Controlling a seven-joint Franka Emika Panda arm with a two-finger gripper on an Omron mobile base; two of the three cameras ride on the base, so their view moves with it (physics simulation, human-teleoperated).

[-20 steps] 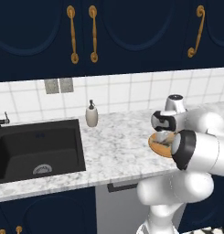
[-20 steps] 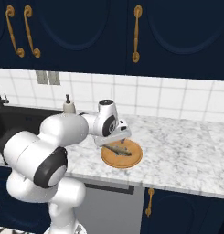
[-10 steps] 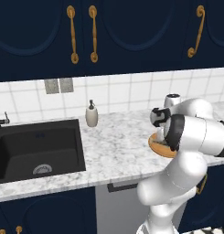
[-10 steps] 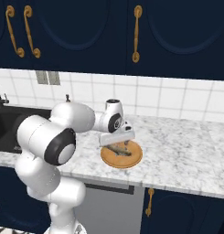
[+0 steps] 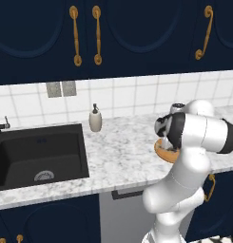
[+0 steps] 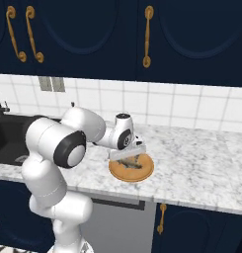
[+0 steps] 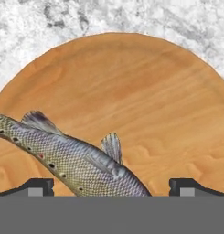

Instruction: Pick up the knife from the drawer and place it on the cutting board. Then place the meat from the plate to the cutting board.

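My claw: I hold my gripper (image 7: 111, 186) low over the plate, fingers spread wide, one tip to each side of the fish's body, nothing pinched between them.
Meat: it is a speckled grey-brown fish (image 7: 72, 157) lying on the plate; in the hand view its body runs from the left edge down to the bottom middle, between my fingertips (image 7: 36, 186), fins up. In the right base view the fish (image 6: 133, 163) lies across the plate just under my hand.
Plate: the round orange-brown plate (image 7: 131, 87) rests on the marble counter (image 6: 201, 168), near its front edge. In the left base view I see just a sliver of the plate (image 5: 161, 151) beside my forearm.
Counter: white-grey marble, with a black sink (image 5: 37, 156) set in well to the left of the plate and a soap dispenser (image 5: 95, 118) by the tiled wall.
Above: navy cabinet doors (image 6: 93, 34) with gold handles.
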